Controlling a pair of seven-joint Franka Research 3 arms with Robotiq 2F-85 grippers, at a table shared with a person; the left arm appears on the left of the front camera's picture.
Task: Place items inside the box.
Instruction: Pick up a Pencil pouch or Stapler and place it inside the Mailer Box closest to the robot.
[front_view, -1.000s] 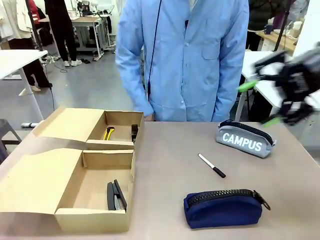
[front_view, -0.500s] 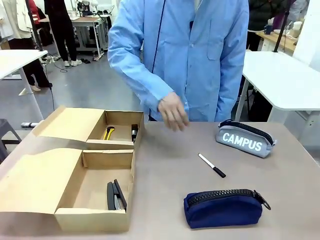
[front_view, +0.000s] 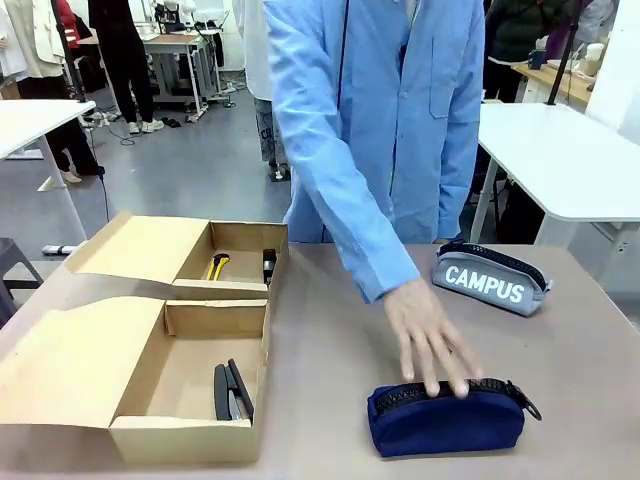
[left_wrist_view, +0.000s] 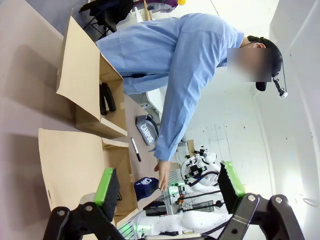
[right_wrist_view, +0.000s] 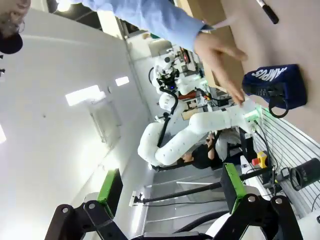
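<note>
Workshop tabletop, grey-brown, shared with a person in a blue coat at the far side. Left pincer: jaws wide apart, nothing between them. The cardboard box lies ahead of it and nearest, with the navy pouch farther ahead, beyond the box. Right pincer: jaws likewise spread and empty, with the navy pouch ahead of it and well apart. Box contents: stapler in the near compartment, utility knife in the far one. Outstanding on the table: navy pouch, grey pouch, marker. The person's hand rests with its fingertips on the navy pouch's zip. Assessment: this pouch appears to be the item in hand, and neither pincer should close in while the hand is on it. Recommended: approach from above once the hand is clear. Grip across the short width at mid-length, since the soft body will likely sag. Lower it onto the free floor beside the stapler, keeping clear of the box wall.
</note>
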